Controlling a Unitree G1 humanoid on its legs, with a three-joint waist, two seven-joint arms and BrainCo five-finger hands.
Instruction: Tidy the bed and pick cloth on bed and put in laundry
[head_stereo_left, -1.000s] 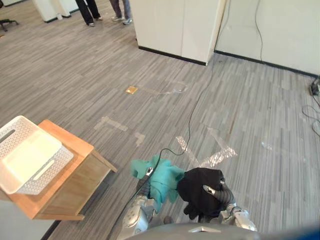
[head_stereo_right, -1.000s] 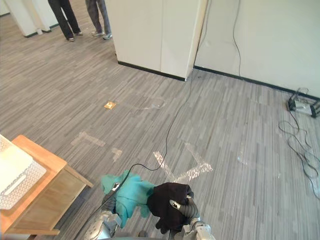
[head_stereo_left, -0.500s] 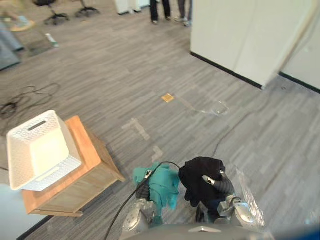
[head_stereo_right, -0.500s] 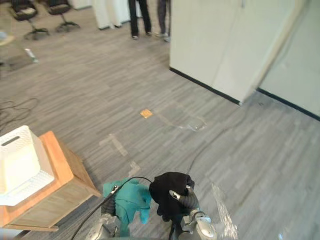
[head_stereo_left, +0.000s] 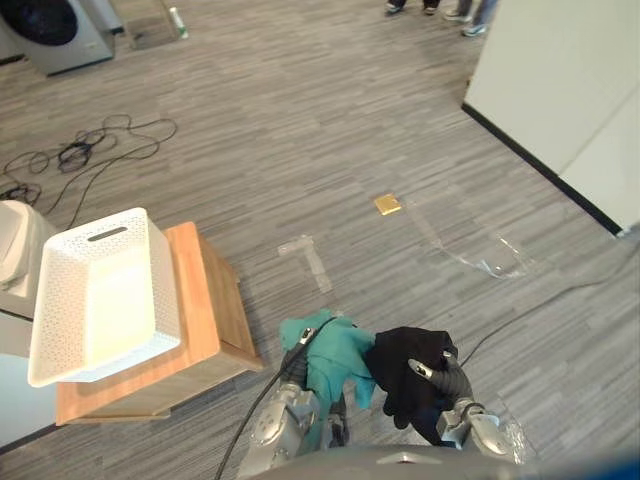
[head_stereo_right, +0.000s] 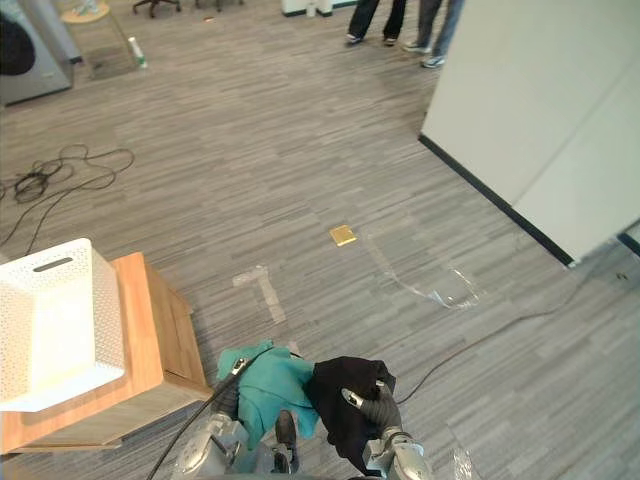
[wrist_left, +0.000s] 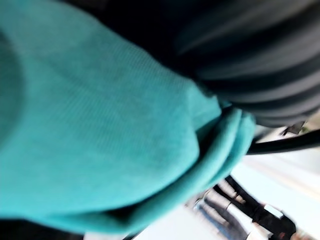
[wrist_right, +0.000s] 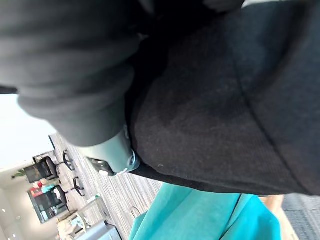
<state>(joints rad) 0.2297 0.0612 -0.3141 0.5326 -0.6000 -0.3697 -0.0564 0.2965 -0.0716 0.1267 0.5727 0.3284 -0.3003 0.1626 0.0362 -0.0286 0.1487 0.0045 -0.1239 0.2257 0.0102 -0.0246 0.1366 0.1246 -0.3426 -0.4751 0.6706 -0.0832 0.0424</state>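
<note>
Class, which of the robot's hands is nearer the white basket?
Left. The left hand, holding the teal cloth, is on the side of the basket. The right hand, holding the black cloth, is beyond it, farther from the basket.

Steeply down from the head twice, sharing floor (head_stereo_left: 300, 130) and basket (head_stereo_left: 95, 300); from the wrists, pressed close against teal cloth (wrist_left: 100, 125) and black cloth (wrist_right: 210, 110).
</note>
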